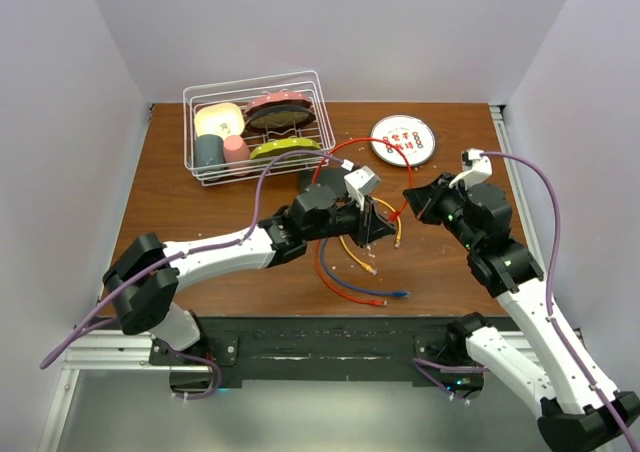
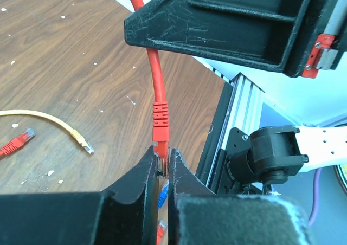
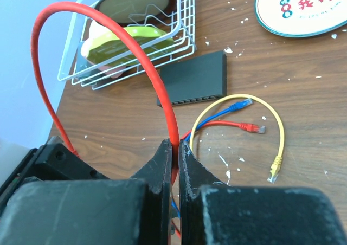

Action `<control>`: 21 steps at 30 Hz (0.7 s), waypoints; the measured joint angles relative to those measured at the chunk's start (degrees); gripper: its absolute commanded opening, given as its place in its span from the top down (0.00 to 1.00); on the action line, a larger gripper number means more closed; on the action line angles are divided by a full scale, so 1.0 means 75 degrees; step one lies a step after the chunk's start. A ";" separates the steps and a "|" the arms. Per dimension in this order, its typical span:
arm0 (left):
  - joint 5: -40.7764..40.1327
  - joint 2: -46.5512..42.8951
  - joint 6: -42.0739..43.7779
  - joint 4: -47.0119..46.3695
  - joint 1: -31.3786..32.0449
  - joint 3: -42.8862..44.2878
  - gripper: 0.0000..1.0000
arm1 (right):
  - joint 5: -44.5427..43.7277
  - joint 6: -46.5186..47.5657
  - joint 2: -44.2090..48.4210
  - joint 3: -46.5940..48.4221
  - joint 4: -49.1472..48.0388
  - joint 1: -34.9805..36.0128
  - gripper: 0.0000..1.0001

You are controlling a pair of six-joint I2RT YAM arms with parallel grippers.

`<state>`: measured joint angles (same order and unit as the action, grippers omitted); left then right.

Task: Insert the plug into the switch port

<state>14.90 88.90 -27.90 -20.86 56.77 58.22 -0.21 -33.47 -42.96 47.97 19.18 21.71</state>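
Seen from above, the left tool [image 1: 380, 227] and right tool [image 1: 415, 197] meet over the middle of the tabletop [image 1: 200, 202], with a red cable [image 1: 340, 152] arching between them. The switch [image 1: 312, 179] lies just behind the left wrist, which partly hides it. It is near the wire basket [image 1: 255, 122], and a white disc [image 1: 403, 139] sits further right.

In the left wrist view, the left tool is narrow, pinching the tip of the red plug [image 2: 160, 123]. A yellow cable [image 2: 81, 141] lies loose on the wood beside it.

In the right wrist view, the right tool is narrow too, clamped on the red cable. The switch [image 3: 195, 85] lies flat just beside the basket. The yellow cable, a blue cable [image 3: 241, 103] and a second red cable [image 3: 252, 127] lie between the tool and the switch.
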 measured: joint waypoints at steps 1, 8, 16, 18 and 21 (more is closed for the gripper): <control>0.0061 -0.0058 0.0000 0.0032 -0.0055 -0.0012 1.00 | 0.0029 0.0003 0.0003 0.0015 -0.0012 0.0003 0.90; 0.1043 -0.0641 0.0038 0.0557 -0.0813 -0.0198 1.00 | 0.0350 0.0463 -0.0143 0.0227 0.0085 0.0000 0.02; 0.1964 -0.0248 0.0778 0.3893 -0.1445 0.1145 1.00 | 0.2404 0.2235 -0.0749 0.0860 0.0137 0.0012 0.01; 0.2378 0.0058 0.0909 0.4409 -0.1445 0.1346 1.00 | 0.3031 0.2401 -0.0845 0.0866 -0.0006 0.0017 0.02; 0.3013 0.0440 0.1084 0.5173 -0.1445 0.1358 1.00 | 0.4068 0.2565 -0.1096 0.0866 -0.0178 0.0023 0.05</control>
<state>37.50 92.20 -19.77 17.93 45.93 68.40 30.30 -14.24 -51.18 54.46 17.85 21.89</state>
